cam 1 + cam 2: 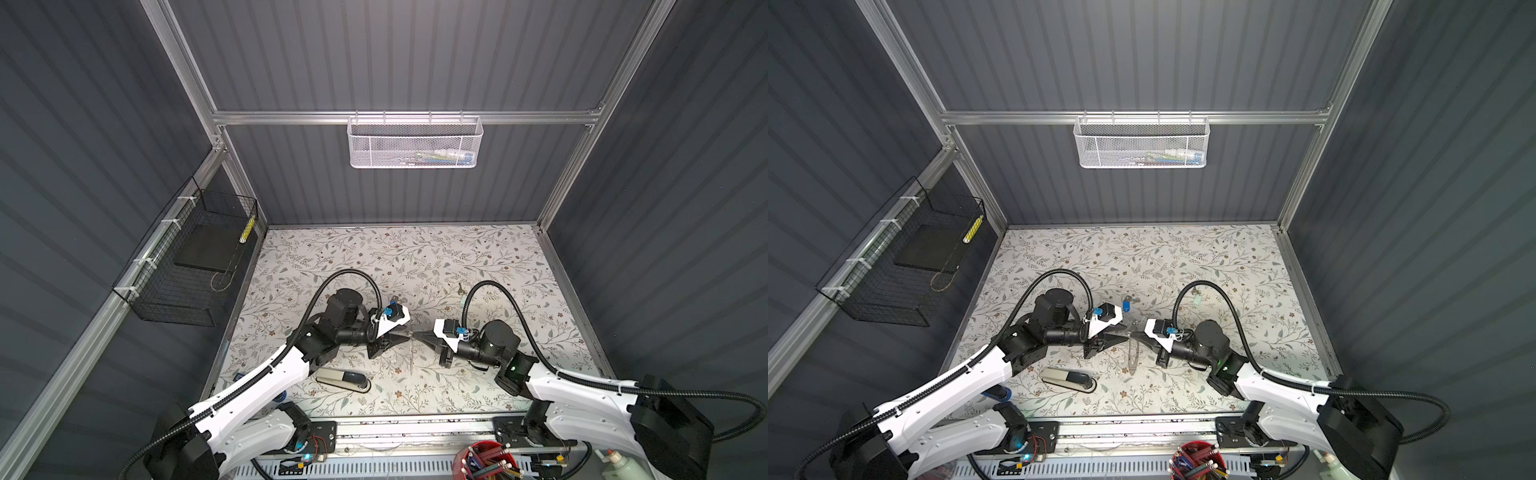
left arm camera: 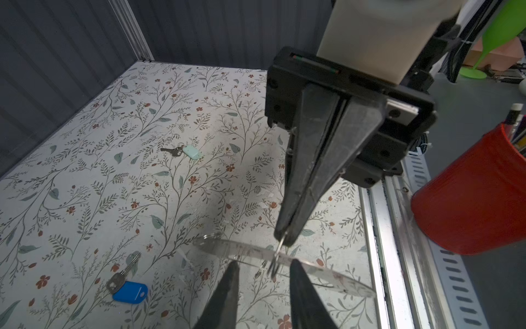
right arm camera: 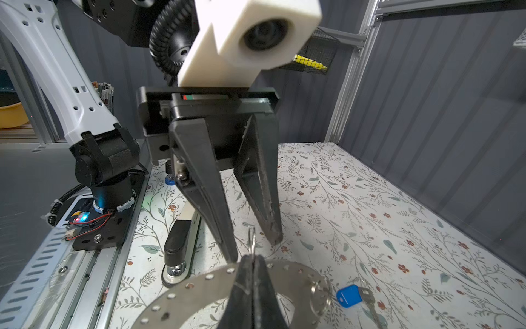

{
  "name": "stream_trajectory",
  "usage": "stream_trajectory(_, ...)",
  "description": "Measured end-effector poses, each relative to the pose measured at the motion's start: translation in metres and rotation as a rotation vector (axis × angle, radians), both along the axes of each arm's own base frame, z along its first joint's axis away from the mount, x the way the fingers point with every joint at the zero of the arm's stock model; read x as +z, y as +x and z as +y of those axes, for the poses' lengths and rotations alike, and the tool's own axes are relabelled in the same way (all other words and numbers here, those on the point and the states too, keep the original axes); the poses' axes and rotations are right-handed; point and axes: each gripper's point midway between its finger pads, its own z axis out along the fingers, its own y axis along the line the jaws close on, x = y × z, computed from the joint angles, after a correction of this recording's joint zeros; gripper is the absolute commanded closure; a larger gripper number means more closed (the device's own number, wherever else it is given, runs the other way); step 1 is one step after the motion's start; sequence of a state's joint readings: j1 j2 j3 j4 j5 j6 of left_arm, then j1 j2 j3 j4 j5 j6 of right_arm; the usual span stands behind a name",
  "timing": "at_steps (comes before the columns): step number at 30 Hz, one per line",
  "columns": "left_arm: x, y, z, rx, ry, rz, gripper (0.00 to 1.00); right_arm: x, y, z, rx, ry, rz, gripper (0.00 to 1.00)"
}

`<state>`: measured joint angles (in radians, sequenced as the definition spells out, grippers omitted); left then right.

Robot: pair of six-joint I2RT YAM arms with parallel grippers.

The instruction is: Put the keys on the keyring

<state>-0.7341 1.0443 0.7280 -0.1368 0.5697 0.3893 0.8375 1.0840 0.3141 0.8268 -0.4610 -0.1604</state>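
— Which gripper is busy there?

— The right gripper (image 2: 284, 238). Its jaws are pressed tight on a little wire loop (image 3: 251, 237). That loop seems threaded through the band of the keyring (image 3: 199, 287), which stands steeply tilted between the two arms. In a top view it shows nearly edge-on (image 1: 1133, 357). Whether its low edge rests on the counter (image 2: 85, 199), I can't tell.

— And the left one?

— The left gripper (image 2: 264, 264) faces it tip to tip. Its jaws are partway apart with a clear gap, straddling the loop, and grip nothing as far as I can see.

— What has to go on the ring?

— The blue-tagged key (image 2: 129, 290) and the mint-tagged key (image 2: 192, 152), both flat on the counter beyond the grippers, toward the back wall. The blue one lies just past the left gripper's tips. The mint one is well apart, over on the right arm's side.

— Who fetches, then?

— I'd say the left: it's free and nearer the blue one, but it would have to swing off the ring and reach back. That key's blade angles away from its tag rather than lying in line with it. So the tag looks the easier thing to pinch, across its short side.
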Motion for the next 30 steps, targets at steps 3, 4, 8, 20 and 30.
stream_trajectory(3, 0.003, -0.002, -0.002, -0.015, -0.014, 0.000, 0.75, 0.000, -0.001, 0.001, 0.011, 0.001, 0.002, 1.00)
stream_trajectory(4, 0.003, -0.003, -0.002, -0.020, -0.016, 0.001, 0.76, 0.000, -0.001, 0.001, 0.012, 0.003, 0.001, 1.00)
stream_trajectory(8, 0.004, -0.007, -0.003, -0.047, -0.025, 0.010, 0.89, -0.003, -0.001, 0.002, 0.018, 0.000, 0.005, 1.00)
stream_trajectory(20, -0.006, -0.009, -0.005, -0.107, 0.049, 0.037, 1.00, 0.000, 0.005, -0.009, -0.057, -0.034, -0.028, 0.67)
stream_trajectory(30, 0.004, -0.005, -0.013, -0.157, 0.080, 0.021, 1.00, -0.008, 0.001, -0.016, -0.062, -0.089, -0.023, 0.68)
